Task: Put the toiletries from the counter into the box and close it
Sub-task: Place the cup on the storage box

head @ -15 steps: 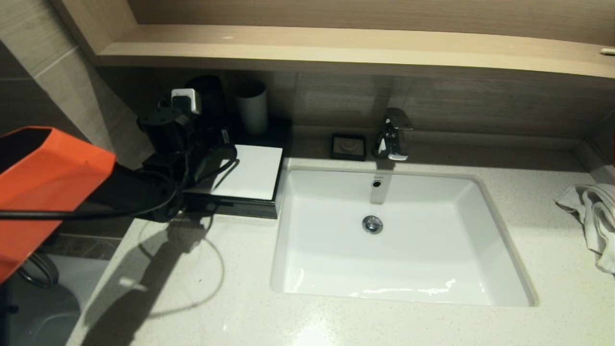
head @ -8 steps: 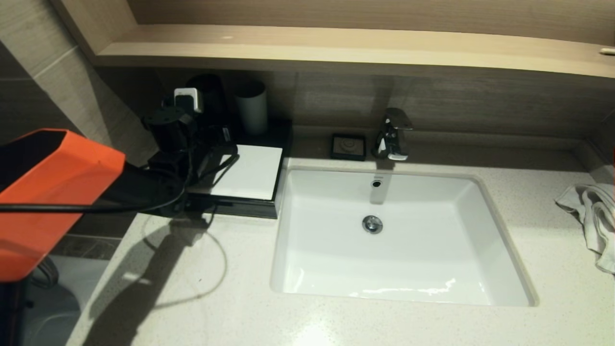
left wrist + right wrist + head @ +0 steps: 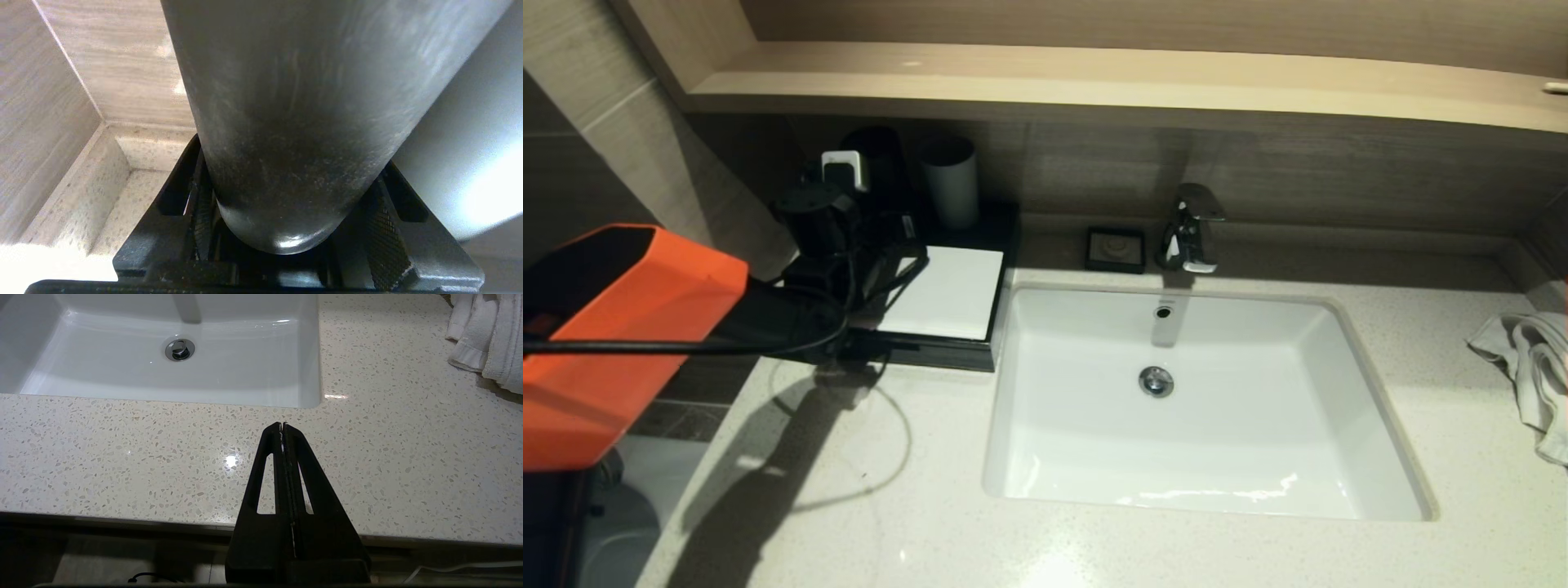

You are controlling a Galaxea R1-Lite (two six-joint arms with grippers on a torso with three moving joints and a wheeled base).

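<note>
A white-lidded box sits shut on a black tray at the counter's back left. My left gripper reaches over the tray to a black cup by the wall. In the left wrist view the black cup fills the gap of my left gripper, with both fingers against its sides. My right gripper is shut and empty over the counter's front edge, out of the head view. No loose toiletries show on the counter.
A grey cup stands beside the black one. A white sink, a faucet and a black soap dish lie to the right. A white towel is at the far right. A wooden shelf overhangs the back.
My left arm has shifted a little to the right with the black cup in its grip. The box and the right arm have not moved.
</note>
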